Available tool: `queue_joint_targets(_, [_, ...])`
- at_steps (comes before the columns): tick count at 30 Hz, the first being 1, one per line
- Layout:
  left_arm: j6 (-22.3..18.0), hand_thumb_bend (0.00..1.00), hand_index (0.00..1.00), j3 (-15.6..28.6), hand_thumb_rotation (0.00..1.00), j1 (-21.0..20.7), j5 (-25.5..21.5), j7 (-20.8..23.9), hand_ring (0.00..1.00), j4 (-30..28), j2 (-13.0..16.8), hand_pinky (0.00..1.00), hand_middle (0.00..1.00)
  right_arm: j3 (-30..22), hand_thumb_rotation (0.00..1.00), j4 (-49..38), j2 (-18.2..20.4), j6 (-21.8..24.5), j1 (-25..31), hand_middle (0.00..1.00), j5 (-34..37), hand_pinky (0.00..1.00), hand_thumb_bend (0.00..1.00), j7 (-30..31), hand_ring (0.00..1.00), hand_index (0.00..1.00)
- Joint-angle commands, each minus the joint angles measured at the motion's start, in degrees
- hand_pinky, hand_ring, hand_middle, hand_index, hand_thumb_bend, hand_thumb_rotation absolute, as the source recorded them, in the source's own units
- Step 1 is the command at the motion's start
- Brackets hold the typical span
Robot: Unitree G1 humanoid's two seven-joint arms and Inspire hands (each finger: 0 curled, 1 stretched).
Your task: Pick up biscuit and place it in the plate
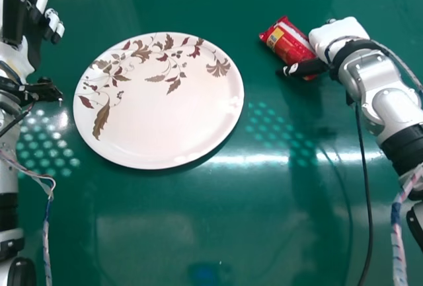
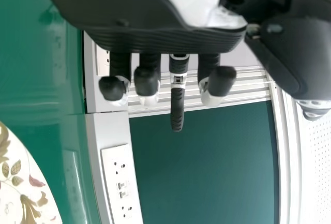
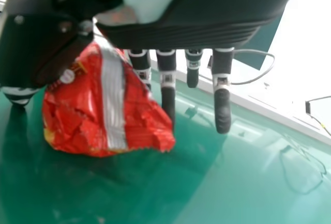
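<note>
No legible text, no readable labels or brands, no readable numbers or signs

Glossy green bench; on it, L of ctr, rnd white plate w/ brown & red leaf pattern; red biscuit pkt to its R, apart

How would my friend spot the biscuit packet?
On the green table, find the big leafy plate. To its right, by the robot's right hand, lies the biscuit packet. It's crinkly and bright red, while the plate is round and pale.
</note>
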Motion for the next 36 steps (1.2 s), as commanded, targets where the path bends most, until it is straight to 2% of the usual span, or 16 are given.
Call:
queue_joint_targets(1, [0.65,1.0,0.0,0.4,1.0,1.6,-0.17,0.34,0.0,-1.96,-0.14,0.0,0.71,0.91,0.09,5.23,1.65,-0.33,3.43,0.59,1.29,0.31,0.9,-1.29,0.45,0.64])
queue_joint_targets(2, [0.81,1.0,0.0,0.37,1.0,1.74,-0.09,0.5,0.0,-2.35,-0.14,0.0,0.71,0.08,0.06,5.7,2.0,-0.79,3.71,0.55,2.62,0.27,0.76,-3.2,0.38,0.59])
queue_joint_targets(3, [0.91,1.0,0.0,0.34,1.0,1.86,-0.08,0.43,0.0,-2.51,-0.04,0.0,0.71,-0.66,0.03,5.88,2.17,-1.4,4.03,0.54,3.9,0.24,0.64,-4.82,0.39,0.54])
queue_joint_targets(5, [1.32,1.0,0.0,0.41,1.0,1.99,-0.25,0.4,0.0,-2.85,-0.01,0.0,0.72,-0.76,0.01,6.28,1.93,-3.23,4.2,0.48,4.99,0.23,0.53,-7.52,0.36,0.56])
queue_joint_targets(6, [1.47,1.0,0.0,0.47,1.0,2.07,-0.35,0.37,0.0,-3.03,-0.01,0.0,0.72,-0.55,0.0,6.44,1.81,-3.78,4.09,0.48,5.19,0.25,0.52,-8.11,0.37,0.56])
queue_joint_targets(9, [1.29,1.0,0.0,0.62,1.0,2.16,-0.71,-0.29,0.0,-2.93,0.22,0.0,0.69,-0.41,0.0,6.65,1.5,-5.01,3.69,0.49,5.96,0.28,0.51,-9.07,0.38,0.56])
queue_joint_targets(12, [1.2,1.0,0.0,0.58,1.0,2.06,-0.51,-0.41,0.0,-2.79,0.31,0.0,0.68,-0.65,0.0,6.06,1.06,-5.33,3.31,0.53,6.82,0.29,0.49,-8.63,0.42,0.55])
queue_joint_targets(17, [0.97,1.0,0.0,0.73,1.0,1.63,-0.6,-0.47,0.0,-2.17,0.11,0.0,0.64,-0.47,0.0,3.88,-0.11,-5.07,2.97,0.5,6.72,0.3,0.49,-7.78,0.42,0.57])
queue_joint_targets(20, [0.75,1.0,0.0,0.73,1.0,1.34,-0.6,-0.7,0.0,-1.52,0.19,0.0,0.63,-0.99,0.0,2.42,-0.74,-5.05,3.4,0.51,7.09,0.29,0.49,-8.03,0.42,0.57])
queue_joint_targets(29, [0.69,1.0,0.0,0.55,1.0,1.15,-0.13,-0.78,0.0,-1.21,0.48,0.0,0.7,-3.0,0.0,-2.06,-1.91,-4.71,4.8,0.5,8.9,0.3,0.49,-7.59,0.42,0.55])
queue_joint_targets(33, [1.09,1.0,0.0,0.73,1.0,1.18,-0.08,-0.36,0.0,-1.46,0.46,0.0,0.7,-4.74,0.0,-7.2,-2.51,-3.25,5.46,0.51,10.08,0.29,0.49,-4.37,0.42,0.55])
queue_joint_targets(36, [1.34,1.0,0.0,0.67,1.0,1.55,0.59,0.09,0.0,-1.96,0.85,0.0,0.74,-5.37,0.0,-11.74,-4.0,-3.82,6.21,0.51,9.35,0.27,0.49,-4.36,0.42,0.55])
